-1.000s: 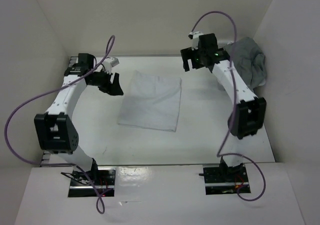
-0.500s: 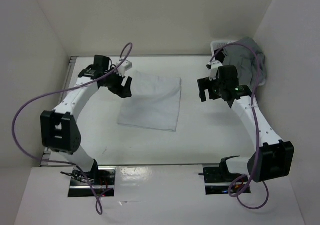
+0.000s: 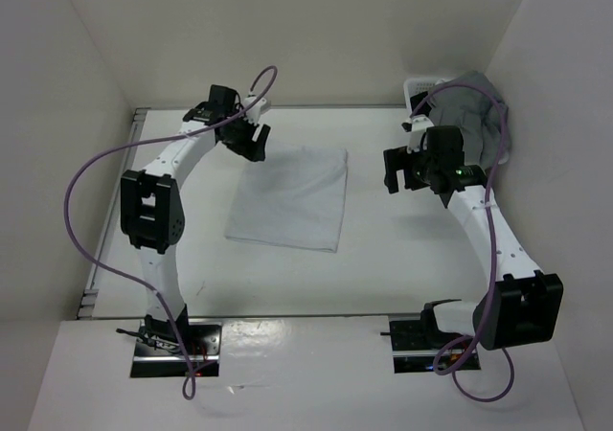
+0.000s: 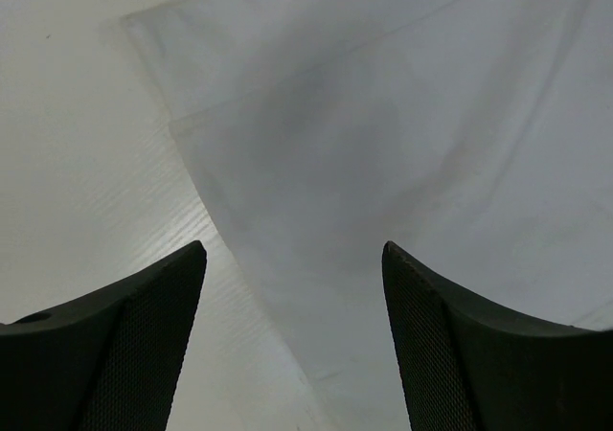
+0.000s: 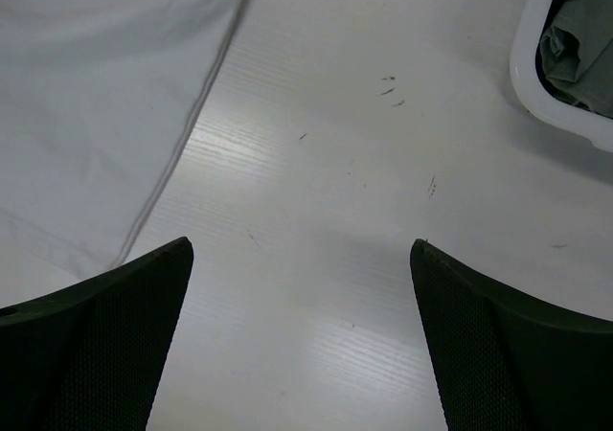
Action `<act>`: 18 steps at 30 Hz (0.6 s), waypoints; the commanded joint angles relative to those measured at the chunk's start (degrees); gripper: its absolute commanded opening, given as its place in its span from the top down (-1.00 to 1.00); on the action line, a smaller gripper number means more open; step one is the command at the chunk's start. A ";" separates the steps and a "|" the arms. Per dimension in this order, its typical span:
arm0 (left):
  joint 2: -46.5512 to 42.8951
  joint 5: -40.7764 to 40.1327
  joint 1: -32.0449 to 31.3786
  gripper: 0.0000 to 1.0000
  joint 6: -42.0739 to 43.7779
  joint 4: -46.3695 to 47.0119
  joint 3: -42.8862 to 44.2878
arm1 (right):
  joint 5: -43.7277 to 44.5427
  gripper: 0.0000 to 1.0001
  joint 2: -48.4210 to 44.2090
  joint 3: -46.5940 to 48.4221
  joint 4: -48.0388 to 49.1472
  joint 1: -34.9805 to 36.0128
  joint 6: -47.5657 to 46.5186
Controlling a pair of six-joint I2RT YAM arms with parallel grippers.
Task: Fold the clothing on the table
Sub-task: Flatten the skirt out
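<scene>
White clothing (image 3: 292, 196) spread flat near the middle of the table (image 3: 383, 268), a rough rectangle, lightly creased. Seen from the left wrist as layered clothing (image 4: 402, 115) with a stepped edge running down toward the near side, bare table (image 4: 77, 144) to its left.

Left gripper (image 3: 253, 146) hanging over the far left corner of the clothing, fingers (image 4: 144, 335) spread well apart, nothing pinched between them (only cloth and table showing in the gap). The tips hover well above the cloth.

Right gripper (image 3: 400, 177) out over bare table, to the right of the clothing and apart from it, near the white basket (image 3: 419, 88). Fingers (image 5: 105, 345) splayed wide and empty. From the right wrist: hemmed edge of the clothing (image 5: 86, 86) at the left, lightly scuffed table (image 5: 335, 211) in the middle, basket rim (image 5: 525, 81) in the upper right corner with the grey garment (image 5: 579, 48) inside. From above, that grey garment (image 3: 474, 115) heaped over the basket in the far right corner.
</scene>
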 commanded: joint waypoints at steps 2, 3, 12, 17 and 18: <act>6.06 -0.77 0.08 -0.61 -1.88 0.73 5.22 | -1.85 -0.96 -1.14 -0.20 2.98 -0.13 -0.27; 8.07 -0.77 0.08 -0.61 -1.88 0.73 7.05 | -1.86 -0.96 -1.14 -0.20 2.98 -0.13 -0.27; 19.94 1.34 2.45 -0.55 -3.02 -4.45 22.25 | -3.61 -0.96 -1.14 -0.73 2.98 -0.13 -1.33; 24.17 0.63 2.46 -0.55 -3.02 -6.48 28.07 | -4.67 -0.96 -0.62 -0.73 2.98 -0.13 -1.85; 24.79 0.63 2.46 -0.55 -3.02 -7.09 28.86 | -5.19 -0.96 -0.62 -0.73 2.98 -0.13 -1.86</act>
